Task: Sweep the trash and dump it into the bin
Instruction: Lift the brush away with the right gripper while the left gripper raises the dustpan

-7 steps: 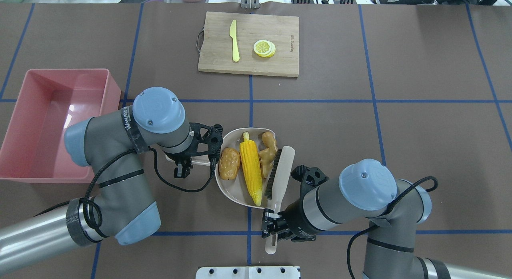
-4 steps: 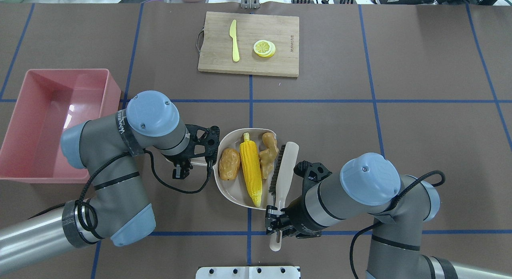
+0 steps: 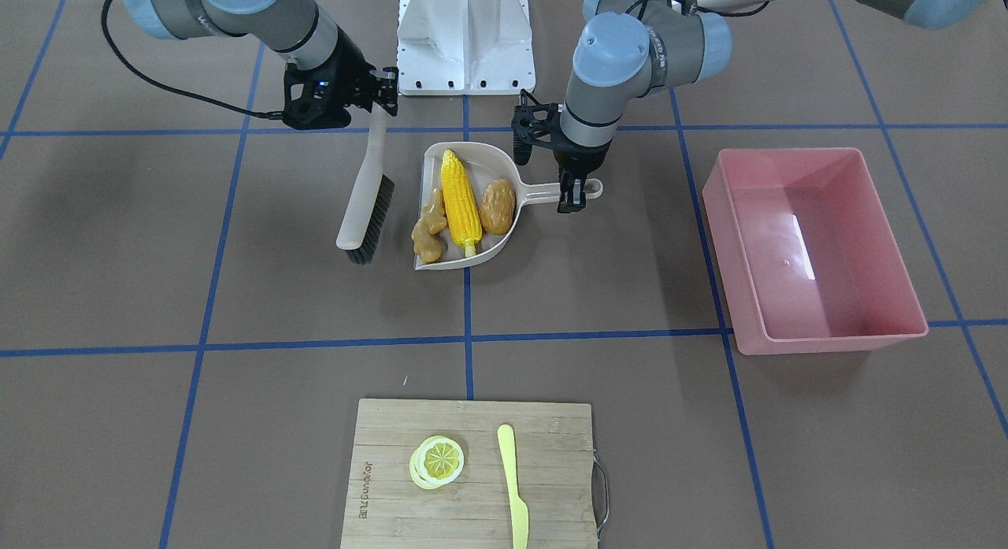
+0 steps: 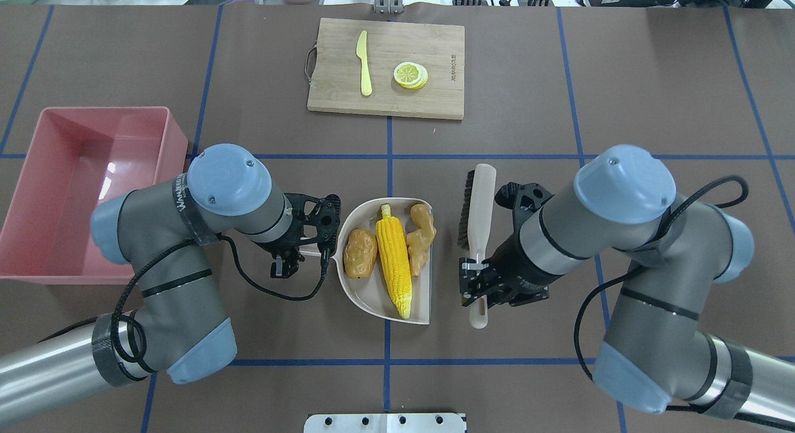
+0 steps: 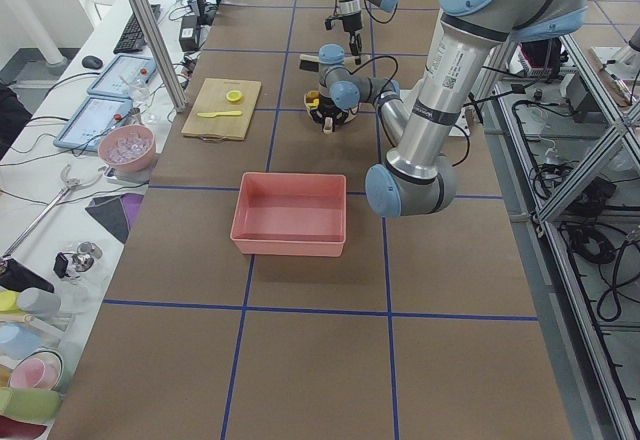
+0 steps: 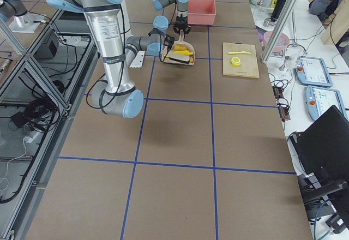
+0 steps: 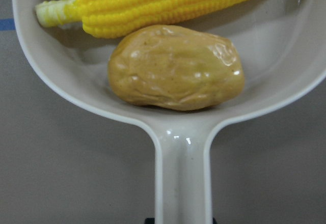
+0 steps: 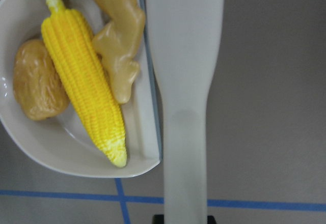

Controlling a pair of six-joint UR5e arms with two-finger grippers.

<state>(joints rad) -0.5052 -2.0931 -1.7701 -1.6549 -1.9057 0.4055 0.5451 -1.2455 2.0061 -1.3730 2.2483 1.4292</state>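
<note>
The corn cob [image 4: 395, 266], the potato [image 4: 360, 253] and the ginger root [image 4: 421, 237] lie side by side in a beige dustpan [image 4: 372, 296] at the table's middle. My left gripper [image 4: 289, 254] is shut on the dustpan's handle [image 3: 543, 191]. My right gripper [image 4: 477, 282] is shut on the handle of a beige brush [image 4: 478, 203], which is held just right of the pan and apart from it. The pink bin [image 4: 74, 191] stands at the left, with nothing in it. The left wrist view shows the potato [image 7: 175, 66] and corn [image 7: 168, 2] in the pan.
A wooden cutting board [image 4: 435, 41] at the far middle carries a yellow knife [image 4: 364, 63] and a lemon slice [image 4: 410, 74]. The robot's white base plate [image 4: 385, 422] is at the near edge. The bin [image 3: 811, 250] is a short way left of my left arm.
My right arm has drawn the brush off the pan's open edge, to the right and away from the robot. The dustpan has turned slightly. My left arm has hardly moved.
</note>
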